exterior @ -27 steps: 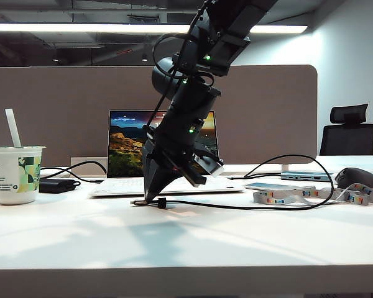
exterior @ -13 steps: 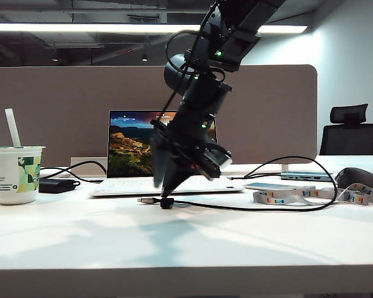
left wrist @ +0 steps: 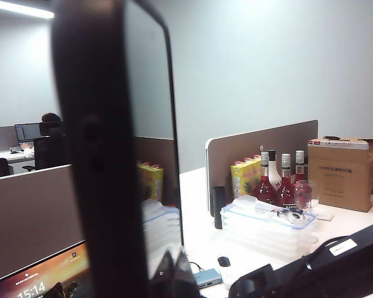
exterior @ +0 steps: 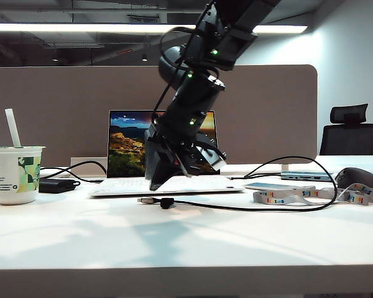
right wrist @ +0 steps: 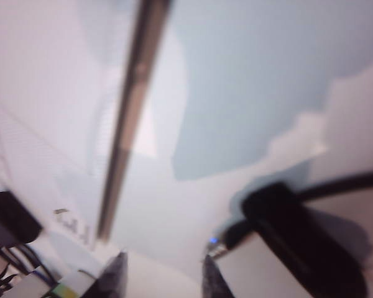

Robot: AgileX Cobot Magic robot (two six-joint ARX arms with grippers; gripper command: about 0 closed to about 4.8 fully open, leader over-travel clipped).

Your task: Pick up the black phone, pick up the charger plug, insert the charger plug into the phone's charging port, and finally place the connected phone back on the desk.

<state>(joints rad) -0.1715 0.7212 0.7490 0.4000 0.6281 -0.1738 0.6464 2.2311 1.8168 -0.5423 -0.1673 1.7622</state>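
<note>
my left claw [left wrist: 168, 273] is clamped on the black phone [left wrist: 112, 143], holding it upright. my right claw [exterior: 156, 180], its jaws apart, hovers just above the charger plug [exterior: 147, 200] lying on the counter [exterior: 186, 239].

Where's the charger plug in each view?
Exterior: charger plug on the desk, below the open right tool, in front of the laptop.
Left wrist: absent; left tool holds the black phone.
Right wrist: too blurred to tell.
Shared landmark: laptop.
</note>
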